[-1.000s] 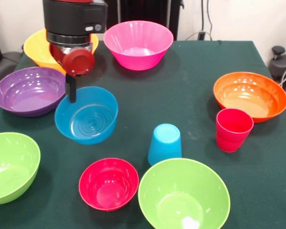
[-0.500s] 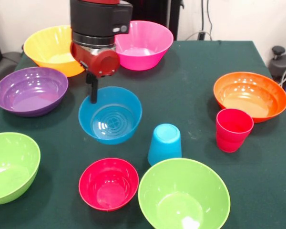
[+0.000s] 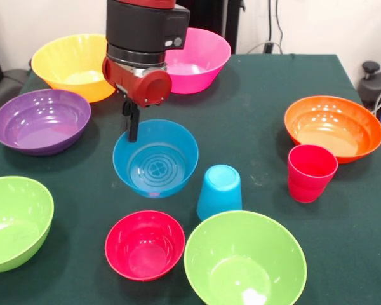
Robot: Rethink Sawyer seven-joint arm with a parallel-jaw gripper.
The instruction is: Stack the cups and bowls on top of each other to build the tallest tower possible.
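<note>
**Blue bowl held by its rim, close to the upturned blue cup**

The gripper (image 3: 133, 124) hangs in the upper middle of the frame, its dark fingers clamped on the upper-left rim of the blue bowl (image 3: 155, 159). The bowl sits at frame centre, opening up; it is lifted clear of the table (image 3: 254, 114).

Task pieces around it:
- Light blue cup (image 3: 220, 190), upside down, just right of the bowl and near its rim.
- Small red bowl (image 3: 145, 244) below the blue bowl, apart from it.
- Red-pink cup (image 3: 311, 172) upright at right, just in front of the orange bowl (image 3: 333, 126).
- 2 lime green bowls: lower left (image 3: 14, 222) and lower middle (image 3: 244, 259).
- Purple bowl (image 3: 41, 119), yellow-orange bowl (image 3: 73, 65) and pink bowl (image 3: 189, 57) along the left and top.

No tower is standing yet.

Risks, as judged:
- A 1-sided rim pinch on glossy plastic may let the bowl swing or slip out while it is lifted.
- Any sideways travel to the right could knock the blue cup over, since it is narrow and close.
- A bowl released off-centre on the cup's small base would likely slide off.
</note>
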